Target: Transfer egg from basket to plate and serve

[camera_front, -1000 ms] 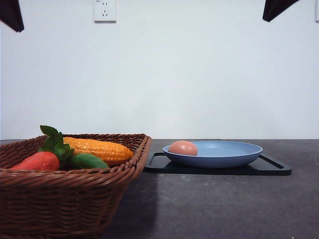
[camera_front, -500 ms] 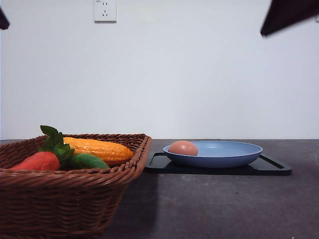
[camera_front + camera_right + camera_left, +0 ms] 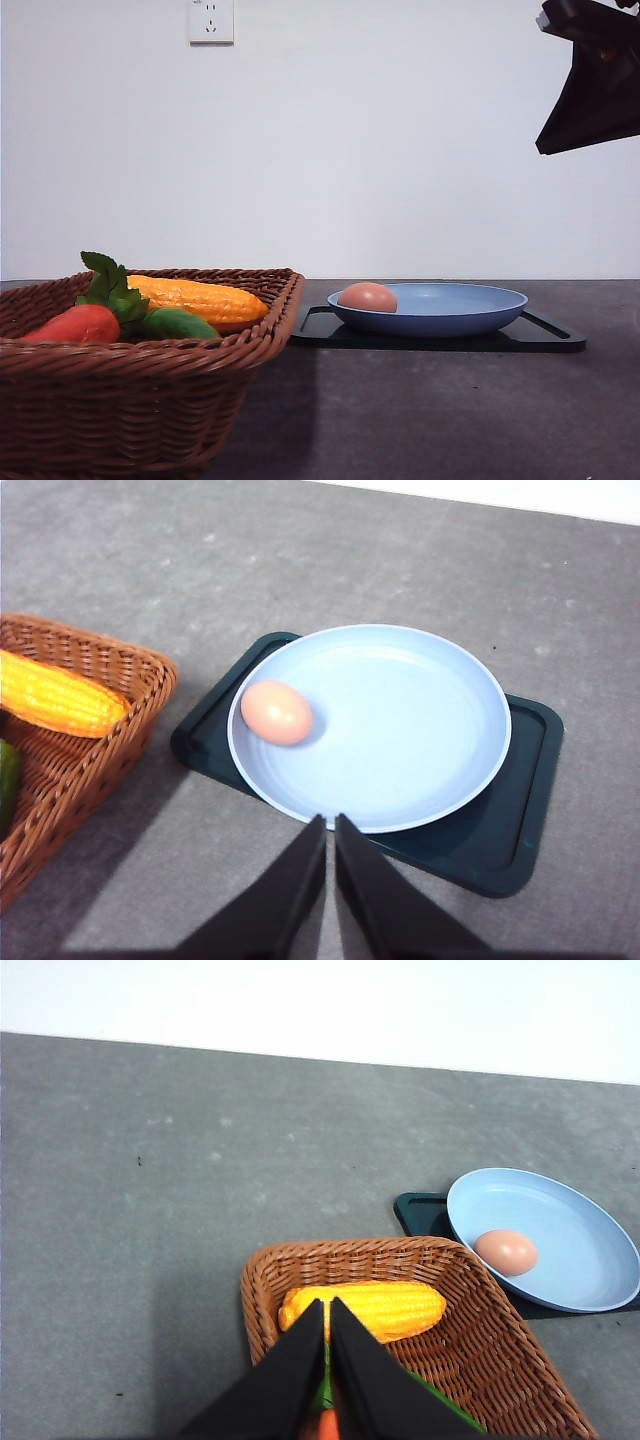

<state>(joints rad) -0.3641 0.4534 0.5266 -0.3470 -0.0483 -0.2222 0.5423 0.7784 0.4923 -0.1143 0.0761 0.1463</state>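
Right gripper [image 3: 329, 825], fingers pressed together and empty, has descended into the upper right since a second ago; egg [image 3: 367, 297] already lies in plate [image 3: 470, 315], so serving remains.

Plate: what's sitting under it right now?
The plate rests on a black tray on the grey table. The tray's middle is covered by the plate; only its edges show.

Pinkish-brown smooth oval egg [image 3: 367, 297] on light-blue matte round plate [image 3: 470, 310]; flat black rectangular tray [image 3: 545, 338] beneath. Brown woven wicker basket [image 3: 130, 400], braided rim, holds yellow kernel-textured corn cob [image 3: 195, 298], red vegetable [image 3: 78, 324] with green leaves, green vegetable [image 3: 178, 324]. Grey speckled tabletop [image 3: 440, 410], white wall [image 3: 380, 140].
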